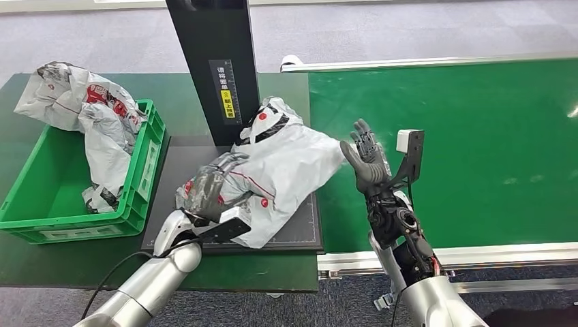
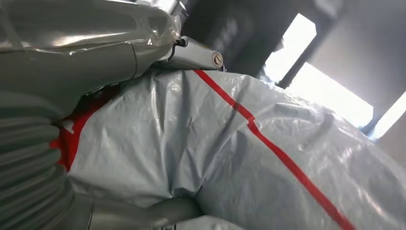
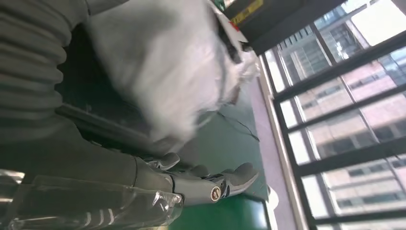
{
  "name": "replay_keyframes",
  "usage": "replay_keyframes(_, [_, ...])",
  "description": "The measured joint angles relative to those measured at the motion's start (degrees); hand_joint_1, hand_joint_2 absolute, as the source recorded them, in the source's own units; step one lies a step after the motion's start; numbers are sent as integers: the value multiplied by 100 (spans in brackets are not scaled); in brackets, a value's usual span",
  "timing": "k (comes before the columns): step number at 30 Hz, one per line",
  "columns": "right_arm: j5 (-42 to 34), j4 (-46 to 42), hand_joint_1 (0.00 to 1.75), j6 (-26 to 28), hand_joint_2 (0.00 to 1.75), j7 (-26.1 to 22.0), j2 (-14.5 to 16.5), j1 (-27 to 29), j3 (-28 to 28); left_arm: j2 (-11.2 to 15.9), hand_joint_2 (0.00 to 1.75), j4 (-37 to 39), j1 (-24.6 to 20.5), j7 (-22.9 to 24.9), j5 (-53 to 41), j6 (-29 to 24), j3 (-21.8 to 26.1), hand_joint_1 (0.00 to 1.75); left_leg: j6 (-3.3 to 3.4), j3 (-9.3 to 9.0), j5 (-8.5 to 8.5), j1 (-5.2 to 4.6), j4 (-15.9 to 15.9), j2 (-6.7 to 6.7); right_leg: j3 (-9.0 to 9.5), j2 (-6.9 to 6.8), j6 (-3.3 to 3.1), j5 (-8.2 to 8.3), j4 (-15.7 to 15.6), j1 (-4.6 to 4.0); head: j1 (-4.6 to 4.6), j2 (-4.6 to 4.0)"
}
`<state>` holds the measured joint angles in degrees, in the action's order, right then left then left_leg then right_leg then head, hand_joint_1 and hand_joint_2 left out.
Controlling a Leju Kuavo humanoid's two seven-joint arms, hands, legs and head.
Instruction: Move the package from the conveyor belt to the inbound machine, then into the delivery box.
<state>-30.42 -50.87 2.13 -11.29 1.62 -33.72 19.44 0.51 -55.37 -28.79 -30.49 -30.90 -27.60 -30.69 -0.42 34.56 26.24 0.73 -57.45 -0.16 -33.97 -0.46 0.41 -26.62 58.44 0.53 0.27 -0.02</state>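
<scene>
Package, a crumpled white-grey plastic mailer with red stripes (image 1: 272, 174), lies on the inbound machine's black platform (image 1: 310, 238), grasped by the left hand (image 1: 208, 191); right hand (image 1: 364, 157) released beside it. Slippery film could slide free mid-lift toward the green plastic crate (image 1: 140, 197).

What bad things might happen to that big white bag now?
The package droops over the platform's edge, so it might slide off. The left hand holds only its crinkled end, which could slip free. The green box already holds bags piled high, so it may not fit.
</scene>
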Motion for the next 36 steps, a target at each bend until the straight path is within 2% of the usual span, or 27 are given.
replay_keyframes(1, [-161, 81, 0, -137, 175, 86, 16, -28, 1, -18, 175, -115, 52, -137, 191, -216, 119, 175, 0, 1, 0, 0, 0, 0, -1, 0, 0, 0, 0, 0, -1, 0])
replay_keyframes(4, [-442, 334, 0, -397, 175, 150, 60, -123, 30, -75, 175, -499, 208, -536, 553, -814, 502, 175, 0, 5, 0, 1, 0, -1, -4, 1, 0, 0, 0, -1, 0, 1])
replay_keyframes(6, [-452, 472, 0, -432, 175, 100, 70, -203, 77, -110, 175, -737, 290, -732, 571, -1009, 748, 175, 0, 6, 0, 1, 0, -1, -5, 1, 0, -1, 0, -1, 1, 2])
replay_keyframes(10, [-447, 666, 0, -436, 175, 71, 86, -339, 165, -144, 175, -1040, 400, -818, 560, -1028, 1045, 175, 0, 5, 0, 1, 0, 6, -5, 2, 0, 0, 0, -1, 1, 1])
replay_keyframes(15, [-447, 784, 0, -437, 175, 65, 93, -383, 213, -164, 175, -1211, 475, -825, 555, -1028, 1195, 175, 0, 6, 0, 1, 0, 7, -6, 3, 0, 0, 0, -1, 0, 1])
replay_keyframes(19, [-413, 847, 0, -480, 175, 26, 88, -411, 289, -269, 175, -1594, 622, -894, 92, -1028, 1445, 175, 0, 8, 1, 1, 0, 11, -9, 6, 0, 0, 1, -1, -1, 0])
replay_keyframes(24, [-411, 886, 0, -536, 175, -91, 46, -421, 478, -561, 175, -2824, 870, -944, -1073, -1028, 2196, 175, -1, 12, 2, 1, 0, 14, -16, 9, 0, -1, 0, -1, 0, 0])
replay_keyframes(27, [-453, 888, 0, -536, 175, -143, -13, -418, 568, -702, 175, -3622, 945, -944, -1589, -1028, 2811, 175, -1, 12, 2, 1, 1, 17, -17, 14, 0, -1, 0, -2, 1, 1])
replay_keyframes(31, [-508, 888, 0, -536, 175, -157, -80, -405, 638, -804, 175, -4408, 976, -943, -1797, -1028, 3561, 175, -1, 11, 2, 2, 1, 19, -17, 17, -1, -1, 0, -2, 0, 1])
replay_keyframes(36, [-522, 888, 0, -536, 175, -159, -110, -400, 697, -884, 175, -4900, 999, -943, -1839, -1028, 3988, 175, -1, 12, 2, 1, 1, 18, -15, 17, 0, -1, 0, -2, 1, 0])
